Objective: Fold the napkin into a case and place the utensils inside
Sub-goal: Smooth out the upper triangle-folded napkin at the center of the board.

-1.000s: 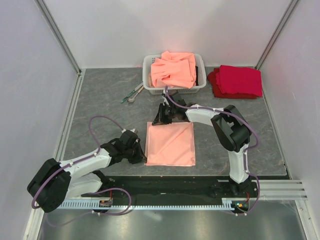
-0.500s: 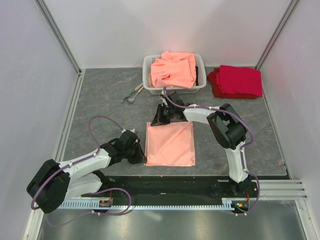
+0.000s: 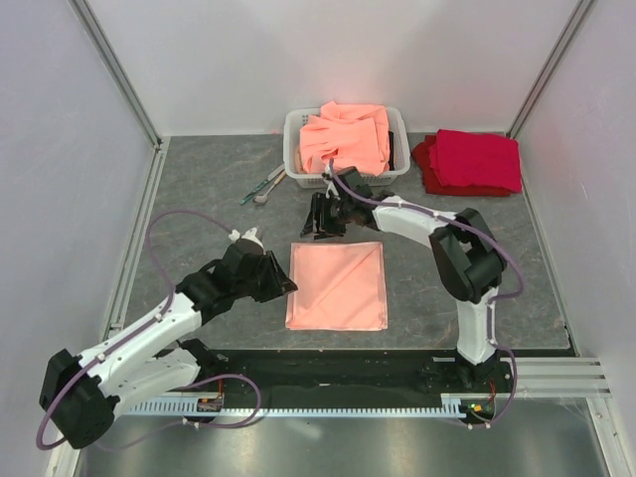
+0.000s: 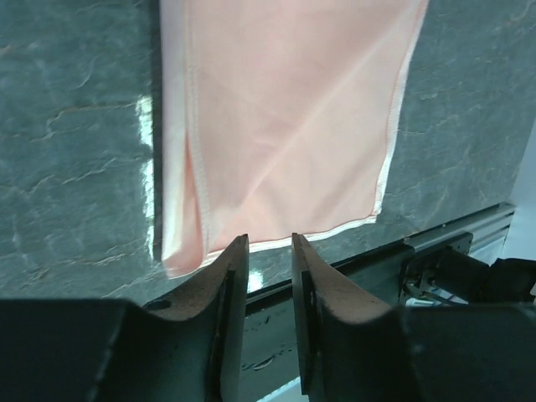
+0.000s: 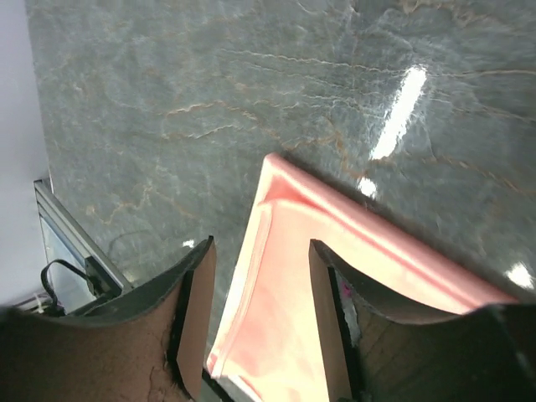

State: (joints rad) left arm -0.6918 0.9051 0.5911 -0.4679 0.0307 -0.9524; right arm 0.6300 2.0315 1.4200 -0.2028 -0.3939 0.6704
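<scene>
Pale-pink thin cloth napkin (image 3: pixel 338 288) lies flat mid-worktop (image 3: pixel 199 199), already folded into a near-square panel with its edges squared to the arms. Left hand (image 3: pixel 282 287) sits just beside the napkin's left edge, fingers close together with a slim gap and nothing in it. Right hand (image 3: pixel 320 231) hangs over the far-left corner, fingers well apart and straddling it. Touching the cloth or just above? The wrist view doesn't settle it. Right looks the nearer for a corner pick, and a fold from there would travel toward the bases. Bare grey stone either side gives room, though the napkin's near edge runs close to the black base rail (image 3: pixel 348 370). Slim teal-handled and silvery utensils (image 3: pixel 262 186) wait at far left, beside the white basket (image 3: pixel 293 149) of orange cloths.
</scene>
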